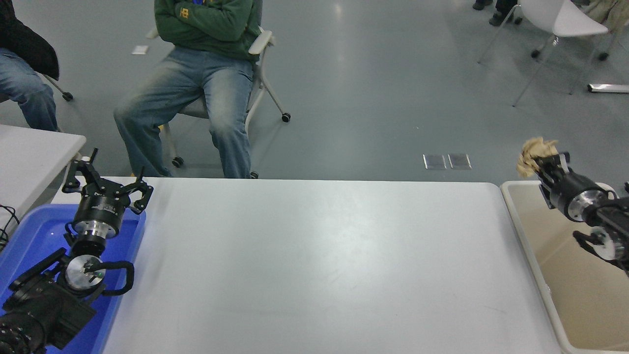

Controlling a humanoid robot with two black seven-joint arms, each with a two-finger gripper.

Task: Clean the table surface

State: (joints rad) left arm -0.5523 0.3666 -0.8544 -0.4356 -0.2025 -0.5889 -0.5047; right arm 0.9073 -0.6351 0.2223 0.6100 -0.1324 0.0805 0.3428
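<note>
Table surface (314, 265): wide, plain white, matte, rounded far corners, filling the lower middle of the head view; faint scuff marks near centre. Blue tray (29, 236) at its left edge, cream bin (521, 231) just beside its right edge, smaller white table (34, 152) farther left.

Right gripper (540, 162): raised above the far rim of the cream bin, off the table surface, clenched on a crumpled tan paper wad (533, 153). Wad lifted clear, seen against the grey floor (373, 88) beyond the bin's far corner. Right arm entering from the right edge, angled up and to the left.

Left gripper (105, 184): parked at lower left over the blue tray, fingers (73, 174) spread apart, grasping nothing, tips near the table's far left corner.

Far side: seated person in green sweatshirt (209, 24) and faded jeans on a wheeled chair (260, 73), arms folded; part of a second person's leg (27, 93) at upper left. White chair (555, 19) at upper right. Two small floor plates (447, 161) beyond the table's far edge.
</note>
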